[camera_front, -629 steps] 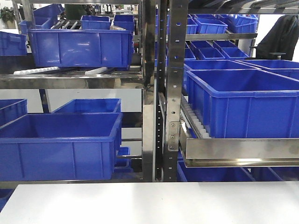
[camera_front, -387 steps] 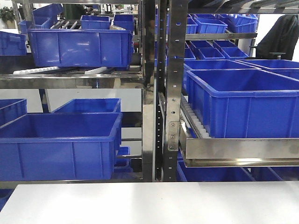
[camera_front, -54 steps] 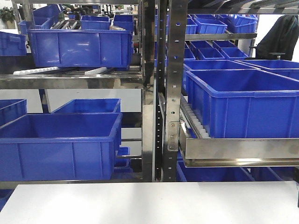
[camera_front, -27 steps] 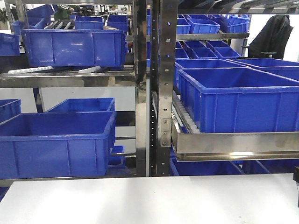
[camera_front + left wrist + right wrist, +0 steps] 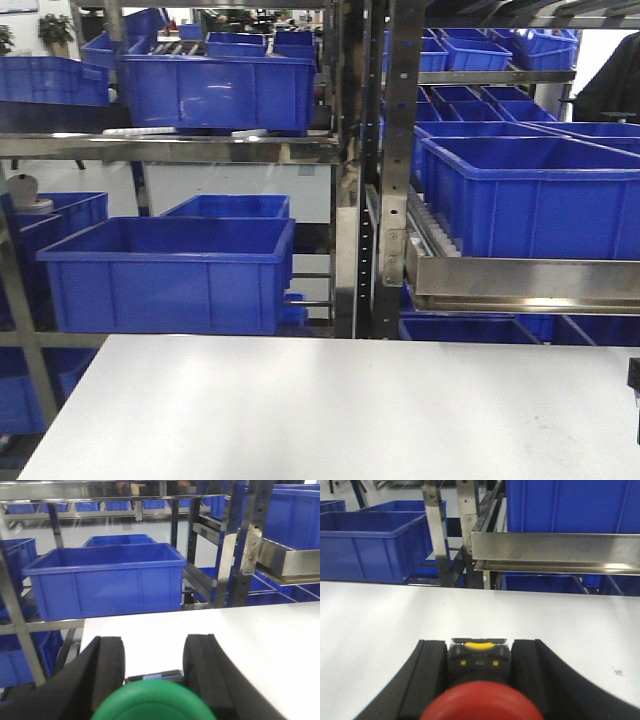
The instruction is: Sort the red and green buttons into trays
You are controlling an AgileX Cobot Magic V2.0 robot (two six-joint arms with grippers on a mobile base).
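Several deep blue crates (image 5: 170,275) sit on the steel racks (image 5: 395,150) in the front-facing view, behind a bare white bench (image 5: 330,410). A small dark shape (image 5: 634,385) cuts in at the bench's right edge, too cropped to identify.

From the left wrist, the left end effector (image 5: 152,647) hovers over the bench's near-left corner. Its two black fingers (image 5: 107,667) are narrowed around a green button (image 5: 152,702). The round green cap fills the gap at the bottom of the view, and a sliver of the dark body shows just beyond it. Another blue crate stands on the low shelf past the bench edge.

From the right wrist, the right end effector (image 5: 479,645) is closed in the same way on a red button (image 5: 482,705). A domed red cap sits nearest the camera. Ahead of it is a blocky dark body with small yellow marks, and both black fingers (image 5: 532,675) press against its sides. White bench lies beneath and ahead, and a steel shelf rail (image 5: 555,550) carrying a blue crate runs across beyond it.
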